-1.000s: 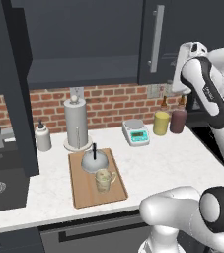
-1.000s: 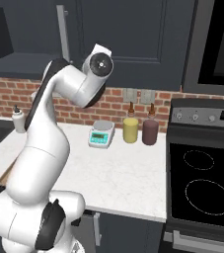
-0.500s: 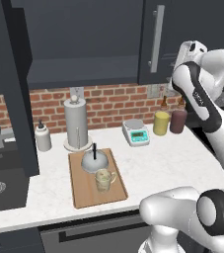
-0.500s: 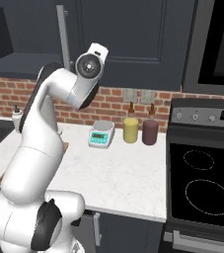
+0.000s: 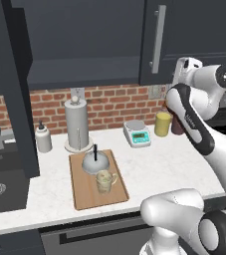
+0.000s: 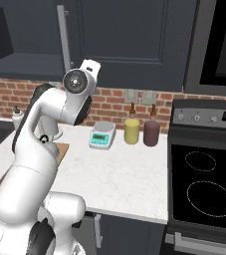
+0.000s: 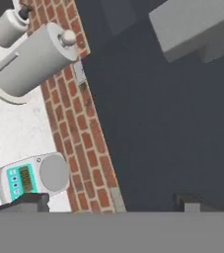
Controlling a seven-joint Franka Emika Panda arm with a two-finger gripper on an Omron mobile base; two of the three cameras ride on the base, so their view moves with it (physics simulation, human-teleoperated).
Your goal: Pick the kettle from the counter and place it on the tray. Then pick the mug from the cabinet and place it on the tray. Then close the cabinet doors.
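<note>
The light-brown tray (image 5: 87,194) lies on the white counter (image 5: 169,164). On it stand the grey kettle (image 5: 95,162) with its black handle and, just in front, the cream mug (image 5: 104,181). The cabinet (image 5: 84,45) shows a dark shelf. Its left door (image 5: 12,99) is swung out, while its right door (image 5: 194,35) with a silver bar handle (image 5: 158,37) lies flat. My gripper (image 5: 182,69) is raised at that door's lower edge, far from the tray. In the hand view my gripper (image 7: 108,205) is open, with nothing held; the brick wall and dark cabinet show (image 7: 158,123) between its fingertips (image 7: 27,202).
A tall paper-towel cylinder (image 5: 77,122), a white bottle (image 5: 43,138), a small scale (image 5: 137,132), a yellow jar (image 5: 162,123) and a dark jar (image 6: 151,132) line the brick wall. A dark sink (image 5: 0,187) is at the left and a black stove (image 6: 204,184) at the right.
My hand has shifted a little left and down along the right door's lower edge. Kettle, mug, tray and both doors stand as before.
</note>
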